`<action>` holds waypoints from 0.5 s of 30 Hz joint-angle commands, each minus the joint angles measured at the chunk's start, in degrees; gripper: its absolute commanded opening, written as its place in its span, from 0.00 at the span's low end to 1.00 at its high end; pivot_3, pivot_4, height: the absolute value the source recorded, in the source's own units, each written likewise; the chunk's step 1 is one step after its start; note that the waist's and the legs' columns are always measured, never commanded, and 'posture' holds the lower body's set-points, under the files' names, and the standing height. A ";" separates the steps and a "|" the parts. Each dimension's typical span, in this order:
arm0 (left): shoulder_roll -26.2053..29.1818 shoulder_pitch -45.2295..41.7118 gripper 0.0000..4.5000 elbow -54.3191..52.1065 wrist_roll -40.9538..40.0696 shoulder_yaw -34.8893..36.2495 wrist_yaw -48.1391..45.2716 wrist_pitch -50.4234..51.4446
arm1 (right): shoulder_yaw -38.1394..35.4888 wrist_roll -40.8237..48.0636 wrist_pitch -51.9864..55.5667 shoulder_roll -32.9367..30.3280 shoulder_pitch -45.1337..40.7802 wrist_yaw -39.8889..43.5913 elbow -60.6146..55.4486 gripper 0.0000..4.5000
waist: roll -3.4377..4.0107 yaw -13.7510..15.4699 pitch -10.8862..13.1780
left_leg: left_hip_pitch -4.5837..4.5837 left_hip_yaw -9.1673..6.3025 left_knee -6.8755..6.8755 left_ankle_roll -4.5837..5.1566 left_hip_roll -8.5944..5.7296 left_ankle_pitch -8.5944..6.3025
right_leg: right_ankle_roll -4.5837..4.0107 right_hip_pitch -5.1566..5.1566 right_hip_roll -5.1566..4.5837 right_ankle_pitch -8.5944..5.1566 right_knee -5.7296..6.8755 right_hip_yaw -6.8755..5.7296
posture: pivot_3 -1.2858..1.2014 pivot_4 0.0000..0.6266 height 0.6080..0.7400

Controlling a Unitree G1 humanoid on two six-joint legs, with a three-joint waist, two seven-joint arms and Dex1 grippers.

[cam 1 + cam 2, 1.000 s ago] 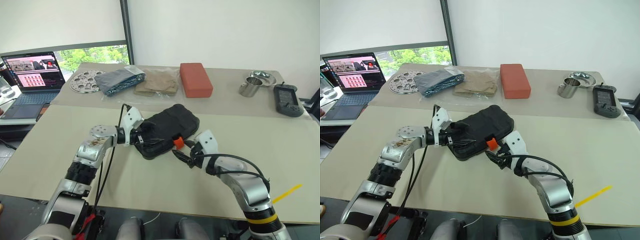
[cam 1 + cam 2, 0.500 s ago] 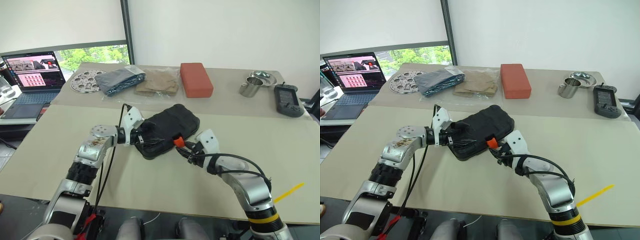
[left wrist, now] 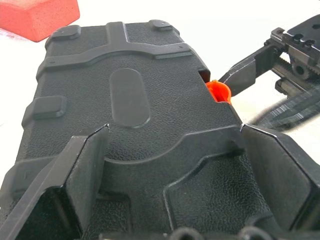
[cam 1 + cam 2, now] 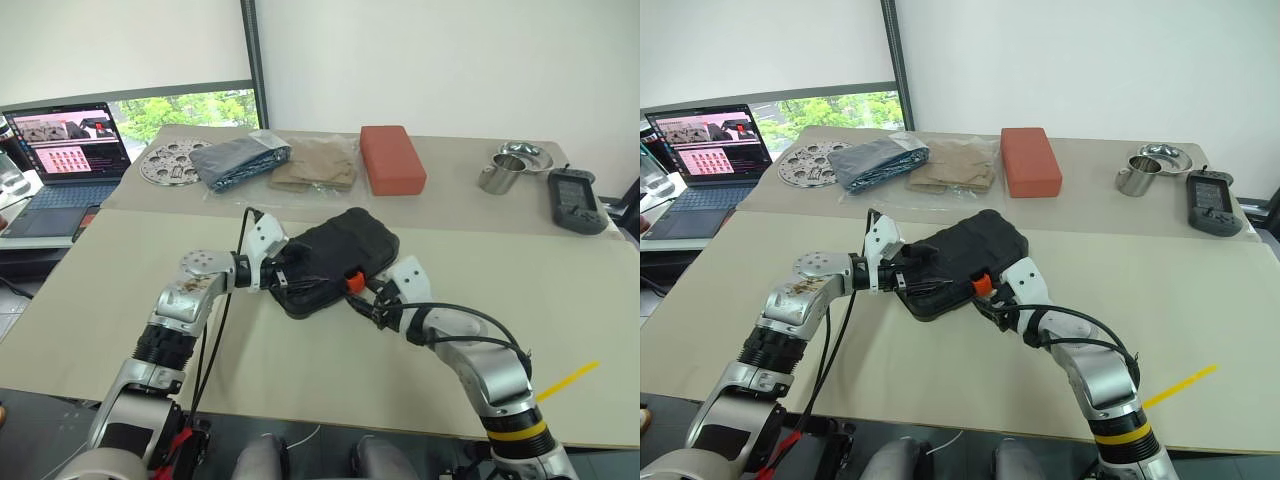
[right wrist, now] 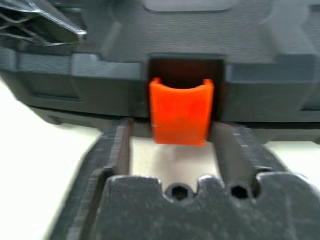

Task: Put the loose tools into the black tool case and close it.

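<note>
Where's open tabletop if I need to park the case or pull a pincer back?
Bare table runs right of the black tool case, below the metal cup, and left toward the laptop. Crowded: the far edge, from perforated disc to red block.

A beige table (image 4: 120,300) was seen bearing the closed black tool case (image 4: 335,260) near its middle; a red-orange block (image 4: 391,158), folded cloths (image 4: 240,160), a perforated metal disc (image 4: 168,164) and a steel cup (image 4: 500,172) were laid along its far side

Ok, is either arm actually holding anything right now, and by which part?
The left gripper has its fingers spread across one end of the closed black tool case, bracing it. The right gripper holds nothing; its open fingers flank the orange latch.
</note>
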 commanded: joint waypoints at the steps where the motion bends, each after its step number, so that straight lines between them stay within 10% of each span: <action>1: -0.43 0.35 1.00 -0.40 0.33 -0.16 -0.24 0.00 | -2.03 0.21 -0.82 -0.52 -0.53 -0.44 -2.50 0.83 | 0.00 0.00 0.00 | 0.00 0.00 0.00 0.01 0.00 0.00 | 0.00 0.00 0.00 0.00 0.00 0.00 | 0.52 0.24 1.00; 10: -0.77 -0.12 1.00 0.85 0.69 -0.34 -0.65 -0.67 | -4.73 1.26 1.34 -3.44 2.74 0.21 -5.82 0.83 | 0.00 0.13 0.00 | -0.07 -0.11 -0.08 0.01 -0.05 0.01 | 0.03 0.00 0.00 -0.02 -0.07 0.00 | 0.52 0.24 1.00; 15: -1.21 -0.36 1.00 1.33 0.91 -0.63 -0.81 -0.99 | -4.40 1.13 1.71 -3.39 2.79 0.05 -6.37 0.54 | -0.01 0.13 0.01 | -0.07 -0.12 -0.08 0.03 -0.07 0.02 | 0.04 0.02 -0.01 -0.02 -0.07 0.02 | 0.52 0.24 1.00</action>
